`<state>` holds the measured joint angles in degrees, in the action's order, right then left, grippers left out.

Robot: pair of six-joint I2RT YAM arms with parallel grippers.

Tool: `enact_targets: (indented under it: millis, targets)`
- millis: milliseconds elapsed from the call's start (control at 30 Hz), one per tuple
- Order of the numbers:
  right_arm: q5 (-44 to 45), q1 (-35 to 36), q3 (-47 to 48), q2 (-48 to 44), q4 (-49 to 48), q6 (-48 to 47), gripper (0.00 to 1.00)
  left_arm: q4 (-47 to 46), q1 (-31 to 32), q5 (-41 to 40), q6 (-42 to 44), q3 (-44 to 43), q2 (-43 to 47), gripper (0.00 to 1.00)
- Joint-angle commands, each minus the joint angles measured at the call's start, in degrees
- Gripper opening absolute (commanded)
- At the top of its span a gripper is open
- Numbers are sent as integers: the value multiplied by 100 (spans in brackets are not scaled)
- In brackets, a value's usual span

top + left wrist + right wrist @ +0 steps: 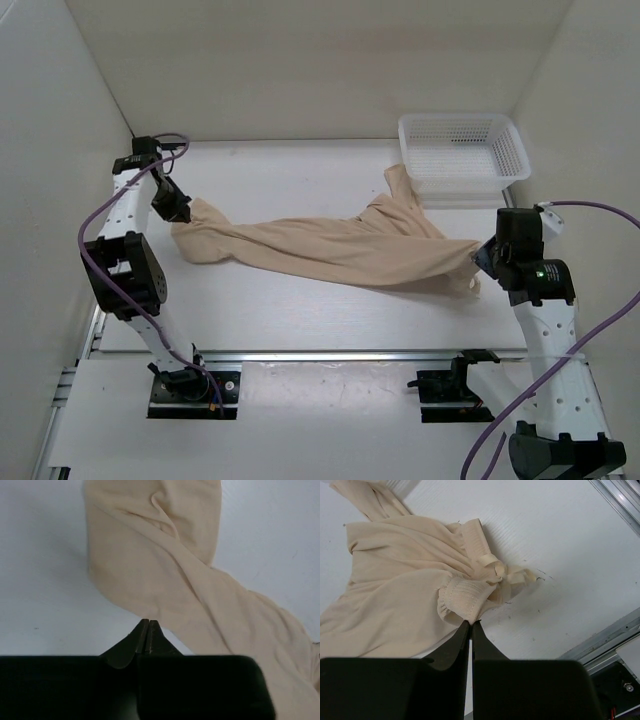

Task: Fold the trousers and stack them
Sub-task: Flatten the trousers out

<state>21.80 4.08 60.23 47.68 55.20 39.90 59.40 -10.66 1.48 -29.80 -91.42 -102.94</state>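
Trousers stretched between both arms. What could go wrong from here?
1. The right gripper pinches only a small bunch of waistband on the beige cloth trousers; a pull could slip it free.
2. The left gripper is closed right at the leg's edge, with no cloth visibly between its tips; lifting may leave that end behind.
3. A flap lies right beside the white plastic mesh basket; dragging might snag it.

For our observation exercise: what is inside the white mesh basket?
Inside the basket only its own mesh floor shows; no item is visible in it. The trousers lie outside, one end by its near left corner. The near rim hides a strip of floor.
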Motion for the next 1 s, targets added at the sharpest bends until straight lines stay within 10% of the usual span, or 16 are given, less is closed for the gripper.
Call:
enact_targets:
  millis: [0, 233, 600, 700, 733, 767, 967]
  targets:
    - [193, -30, 279, 31, -158, -69, 1, -173, -190, -438, -87, -140, 380, 10]
    - [43, -30, 218, 136, -211, -70, 1, -498, -1087, 1028, -140, 430, -744, 39]
    - [-115, -30, 42, 347, -378, -176, 1, -939, -930, 1083, -140, 669, -1421, 75]
    - [-115, -30, 42, 347, -378, -176, 1, -939, -877, 1030, -193, 528, -1728, 64]
    - [-115, -30, 42, 347, -378, -176, 1, -939, -807, 1030, -193, 467, -1782, 48]
    - [-115, -30, 42, 347, -378, -176, 1, -939, -807, 1030, -193, 380, -1783, 11]
    - [-115, -30, 576, 856, -843, -403, 1, -370, -579, 697, -193, -875, -1106, 10]
